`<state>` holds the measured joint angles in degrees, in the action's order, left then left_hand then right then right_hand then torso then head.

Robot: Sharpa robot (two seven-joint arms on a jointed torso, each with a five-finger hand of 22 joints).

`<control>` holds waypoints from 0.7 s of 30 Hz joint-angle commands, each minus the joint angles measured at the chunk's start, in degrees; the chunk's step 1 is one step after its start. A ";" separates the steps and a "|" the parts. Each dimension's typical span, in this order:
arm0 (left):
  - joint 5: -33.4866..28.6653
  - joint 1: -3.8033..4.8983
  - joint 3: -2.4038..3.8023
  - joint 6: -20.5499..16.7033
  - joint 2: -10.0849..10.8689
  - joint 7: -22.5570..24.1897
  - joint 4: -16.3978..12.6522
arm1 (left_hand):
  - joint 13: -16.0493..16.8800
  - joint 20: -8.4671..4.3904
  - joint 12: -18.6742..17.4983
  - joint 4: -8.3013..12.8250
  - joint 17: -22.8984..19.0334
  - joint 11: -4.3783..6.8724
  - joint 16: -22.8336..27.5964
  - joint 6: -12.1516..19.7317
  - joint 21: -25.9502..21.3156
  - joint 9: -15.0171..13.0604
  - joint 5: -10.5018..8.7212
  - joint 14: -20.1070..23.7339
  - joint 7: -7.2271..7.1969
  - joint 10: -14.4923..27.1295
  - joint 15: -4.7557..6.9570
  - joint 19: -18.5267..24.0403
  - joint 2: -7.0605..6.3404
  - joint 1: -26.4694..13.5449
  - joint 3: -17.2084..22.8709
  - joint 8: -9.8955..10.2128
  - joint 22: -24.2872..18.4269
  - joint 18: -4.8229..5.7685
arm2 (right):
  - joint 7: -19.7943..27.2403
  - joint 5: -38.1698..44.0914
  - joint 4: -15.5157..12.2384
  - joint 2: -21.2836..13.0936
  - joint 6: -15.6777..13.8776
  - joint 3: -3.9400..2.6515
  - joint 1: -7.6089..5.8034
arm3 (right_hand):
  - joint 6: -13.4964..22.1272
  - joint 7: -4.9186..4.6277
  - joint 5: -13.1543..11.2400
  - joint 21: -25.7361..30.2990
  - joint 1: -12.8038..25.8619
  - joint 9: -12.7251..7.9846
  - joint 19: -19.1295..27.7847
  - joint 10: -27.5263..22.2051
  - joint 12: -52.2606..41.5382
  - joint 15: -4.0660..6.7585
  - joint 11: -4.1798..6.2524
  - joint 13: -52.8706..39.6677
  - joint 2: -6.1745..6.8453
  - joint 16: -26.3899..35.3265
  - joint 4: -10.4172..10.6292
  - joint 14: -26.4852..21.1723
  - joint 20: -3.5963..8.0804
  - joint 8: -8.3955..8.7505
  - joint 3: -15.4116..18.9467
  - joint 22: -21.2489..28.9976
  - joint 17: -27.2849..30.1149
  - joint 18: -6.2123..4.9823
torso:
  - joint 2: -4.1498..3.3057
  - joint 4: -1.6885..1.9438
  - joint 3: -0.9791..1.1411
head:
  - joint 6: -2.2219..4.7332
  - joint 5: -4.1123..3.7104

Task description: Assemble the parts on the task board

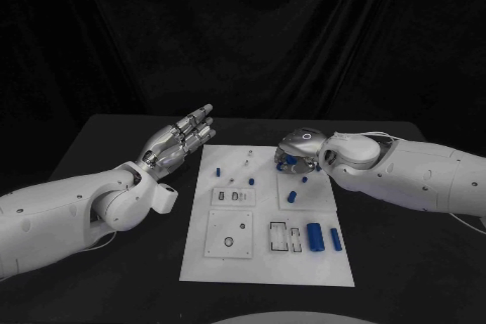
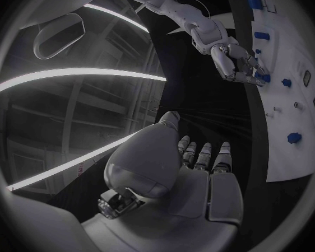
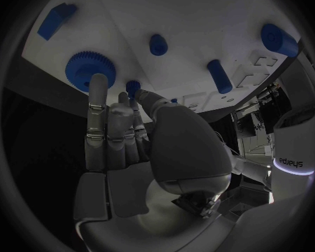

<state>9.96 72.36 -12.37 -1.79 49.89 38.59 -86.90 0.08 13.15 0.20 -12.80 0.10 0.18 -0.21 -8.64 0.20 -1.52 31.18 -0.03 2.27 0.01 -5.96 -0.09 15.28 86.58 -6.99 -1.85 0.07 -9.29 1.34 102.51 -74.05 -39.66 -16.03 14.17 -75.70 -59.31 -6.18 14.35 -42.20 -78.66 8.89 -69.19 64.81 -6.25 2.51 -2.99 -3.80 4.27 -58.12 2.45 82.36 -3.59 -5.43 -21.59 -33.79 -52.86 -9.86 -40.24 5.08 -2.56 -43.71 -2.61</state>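
Observation:
The white task board (image 1: 268, 218) lies in the middle of the black table. My right hand (image 1: 299, 152) hangs over its far right part with fingers curled down. One fingertip (image 3: 96, 83) touches the rim of a blue gear (image 3: 89, 70). The thumb and another finger meet on a small blue peg (image 3: 133, 87). My left hand (image 1: 182, 141) floats beside the board's far left corner, flat, fingers stretched out, holding nothing. Two blue cylinders (image 1: 315, 236) lie at the board's near right. A blue peg (image 1: 293, 196) lies mid-board.
More small blue pegs (image 1: 218, 172) stand on the far left of the board. Rectangular and oval cut-outs (image 1: 231, 241) sit in the board's near half. Bare black table (image 1: 121, 134) surrounds the board, and a dark curtain hangs behind.

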 commanded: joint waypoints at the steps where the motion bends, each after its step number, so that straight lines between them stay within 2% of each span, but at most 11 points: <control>1: 0.08 -0.12 0.06 1.53 -0.23 0.49 0.00 | -0.08 0.48 -0.20 0.23 -0.10 -0.47 0.21 -0.65 -0.14 -0.09 0.38 0.03 0.02 -0.01 -0.38 0.03 -0.13 0.64 0.36 -0.43 -0.02 -1.01 | 0.38 -1.35 0.39 0.13 0.52 0.01 0.25 | 0.84 -0.09 -0.53 -0.31 0.09 -0.18 0.41 -0.11 0.48 -0.12 -0.49 0.14 0.66 0.03 0.23 0.27 -0.05 0.44 -0.16 -0.15 0.22 -0.43 | 0.05 -0.02 -0.01 | -0.13 -0.03; 6: 0.08 -0.20 0.06 1.83 -0.37 0.35 0.16 | -0.08 0.75 -0.20 0.66 -0.10 -0.85 0.21 -1.40 -0.08 -0.20 0.47 0.03 0.44 -0.01 -0.60 -0.04 -0.18 0.66 0.81 -0.75 0.03 -1.02 | 0.54 -2.43 0.70 0.26 1.13 0.01 0.39 | 1.22 -0.15 -0.80 -0.35 -0.04 -0.21 0.74 -0.46 1.19 -0.16 -0.56 0.13 1.02 0.72 0.29 -0.05 -0.14 0.88 -0.32 -0.49 0.84 -0.44 | 0.13 -0.07 0.01 | -0.01 0.01; 13: 0.08 -0.38 0.06 2.07 -0.43 0.24 0.35 | -0.08 1.02 -0.20 1.06 -0.10 -1.29 0.21 -1.68 0.00 -0.22 0.56 0.03 0.80 -0.01 -0.89 -0.14 -0.24 0.59 1.24 -0.95 0.11 -1.03 | 0.58 -2.95 1.15 0.50 2.08 0.02 0.63 | 0.22 -0.07 -0.44 -0.40 -0.40 0.17 1.15 -0.22 1.59 -0.19 -0.57 0.03 1.17 1.21 0.20 -0.36 -0.20 0.55 -0.56 -0.89 1.19 -0.46 | 0.18 -0.09 -0.01 | -0.10 0.06; 21: 0.08 -0.52 0.06 2.26 -0.35 0.30 0.43 | -0.08 1.14 -0.20 1.25 -0.10 -1.40 0.21 -1.79 0.03 -0.24 0.55 0.03 0.92 -0.01 -1.02 -0.18 -0.47 0.53 1.31 -1.02 0.13 -1.04 | 0.79 -3.06 1.70 0.73 1.65 0.01 1.11 | -1.37 0.28 1.37 -1.12 -1.51 1.12 1.61 1.05 1.79 0.07 -0.20 -0.11 1.27 1.68 -0.48 -0.61 -0.04 -0.03 -1.08 -2.25 1.45 -0.45 | 0.29 -0.04 0.00 | -0.16 0.43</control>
<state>9.99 71.92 -12.37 -0.39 49.59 38.29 -86.41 0.10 13.83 0.20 -11.77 0.06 -0.84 -0.21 -10.05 0.20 -1.68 31.57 0.18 3.08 -0.19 -6.57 -0.37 15.06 86.80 -5.96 -2.66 0.14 -9.30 1.96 99.69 -72.52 -38.87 -14.80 14.10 -74.94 -60.28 -5.94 15.52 -43.06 -79.42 9.74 -67.97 65.51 -4.62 2.46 -3.17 -3.85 5.66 -56.60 1.97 81.98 -3.59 -5.22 -22.37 -35.91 -51.38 -9.85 -39.99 5.00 -2.57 -43.81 -2.30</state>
